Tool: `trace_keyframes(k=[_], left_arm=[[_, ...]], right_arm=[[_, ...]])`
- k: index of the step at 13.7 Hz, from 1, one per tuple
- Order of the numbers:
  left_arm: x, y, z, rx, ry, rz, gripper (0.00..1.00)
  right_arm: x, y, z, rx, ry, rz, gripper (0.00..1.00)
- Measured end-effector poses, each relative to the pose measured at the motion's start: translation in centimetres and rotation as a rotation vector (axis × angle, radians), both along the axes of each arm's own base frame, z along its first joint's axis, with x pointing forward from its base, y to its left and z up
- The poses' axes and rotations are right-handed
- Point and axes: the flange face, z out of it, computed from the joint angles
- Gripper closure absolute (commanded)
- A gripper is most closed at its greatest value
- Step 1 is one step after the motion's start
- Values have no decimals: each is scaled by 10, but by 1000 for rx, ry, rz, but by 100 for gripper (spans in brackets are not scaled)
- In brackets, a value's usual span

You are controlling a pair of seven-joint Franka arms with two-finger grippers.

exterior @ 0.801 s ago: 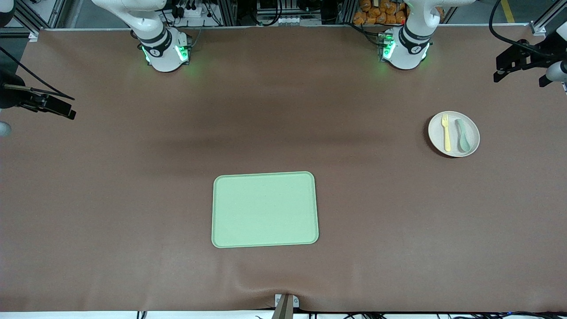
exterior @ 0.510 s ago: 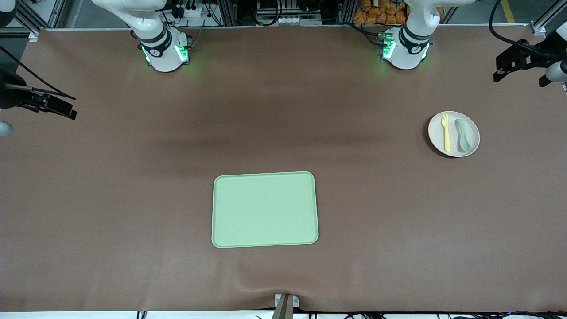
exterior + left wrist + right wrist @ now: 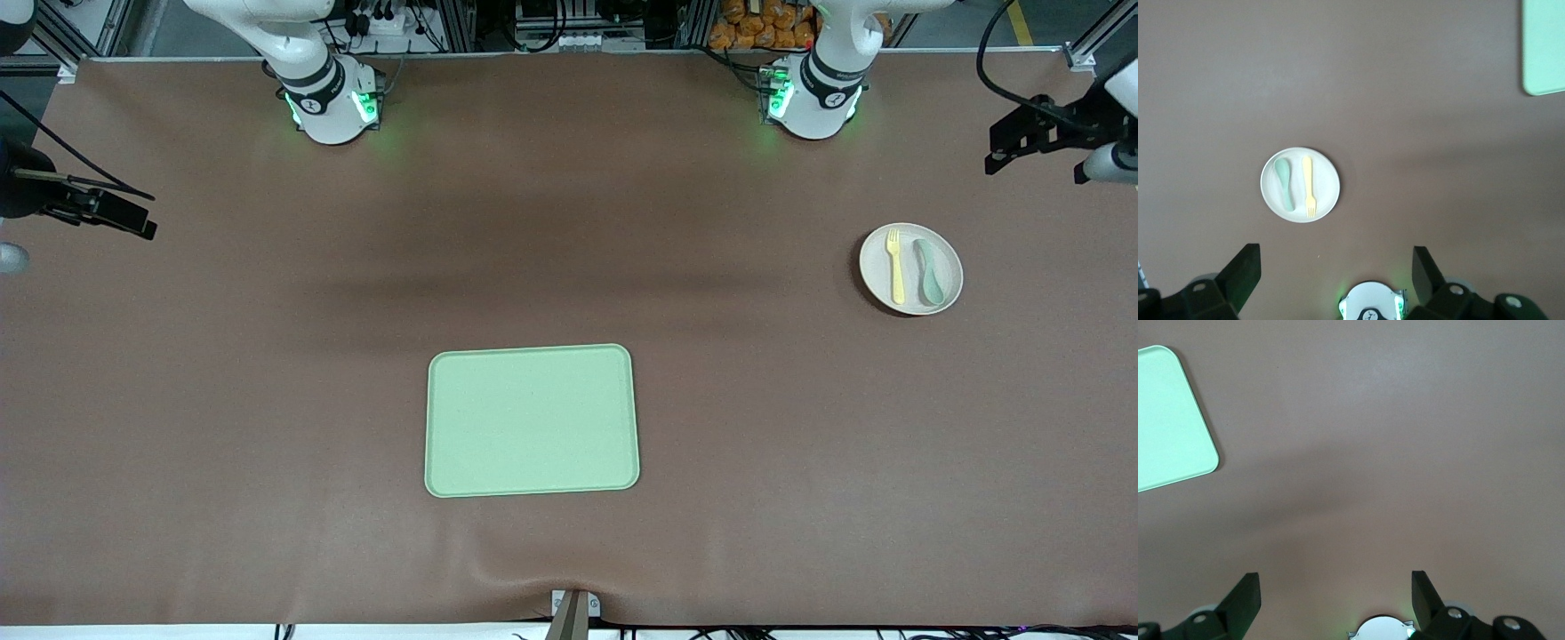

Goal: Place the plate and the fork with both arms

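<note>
Down on the desk (image 3: 267, 356), toward my left arm's end, the round cream plate (image 3: 947, 260) carries the pale-yellow fork (image 3: 895, 266). My left pincer (image 3: 1336, 267) and right pincer (image 3: 1336, 587) hang high, both wide.

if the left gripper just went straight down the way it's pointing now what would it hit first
Probably bare table. The left gripper hangs open, high over the left arm's end of the table, facing down. In its wrist view the plate, holding the fork and spoon, lies off that line, though depth is hard to judge.
</note>
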Motion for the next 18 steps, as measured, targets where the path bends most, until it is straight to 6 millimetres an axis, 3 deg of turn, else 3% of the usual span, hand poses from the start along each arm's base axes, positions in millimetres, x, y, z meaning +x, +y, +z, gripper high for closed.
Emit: trace_keyframes(k=[3, 5, 10, 12, 14, 18], left_arm=[[6, 58, -53, 36, 105, 83, 0], [4, 102, -99, 59, 162, 117, 0], [-25, 213, -219, 9, 173, 141, 0], [-35, 231, -269, -7, 185, 154, 0], [-38, 237, -316, -22, 207, 155, 0], [-47, 255, -392, -59, 207, 109, 0]], right_arm=[[0, 0, 0, 0, 0, 0, 0], [0, 0, 0, 0, 0, 0, 0], [0, 0, 0, 0, -1, 0, 0], [0, 0, 0, 0, -1, 0, 0], [0, 0, 0, 0, -1, 0, 0], [1, 0, 0, 0, 0, 0, 0]])
